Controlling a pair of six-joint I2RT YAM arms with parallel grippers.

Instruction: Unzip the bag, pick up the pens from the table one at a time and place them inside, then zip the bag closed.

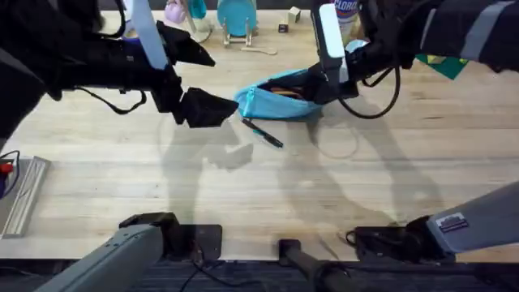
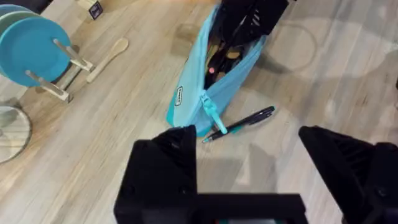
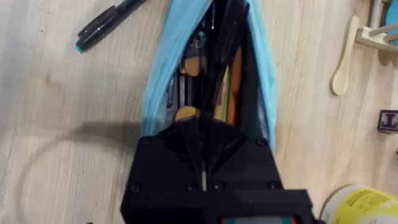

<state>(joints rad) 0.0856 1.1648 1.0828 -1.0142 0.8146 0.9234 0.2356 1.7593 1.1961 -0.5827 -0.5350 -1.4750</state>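
Overhead: the turquoise bag [image 1: 280,96] is lying unzipped mid-tabletop [image 1: 243,195], one pen [image 1: 263,134] resting just beside its near end. Left wrist: the left gripper [image 2: 249,155] is hovering with fingers spread, released, above bare planks near that pen. Right wrist: the right gripper [image 3: 202,134] is sitting clenched inside the bag's mouth among pens and pencils.

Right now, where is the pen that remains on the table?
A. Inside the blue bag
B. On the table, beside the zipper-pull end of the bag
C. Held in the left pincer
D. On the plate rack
B: the pen lies flat on the table just beside the bag, near its zipper pull, while the open left pincer is above it and holds nothing.
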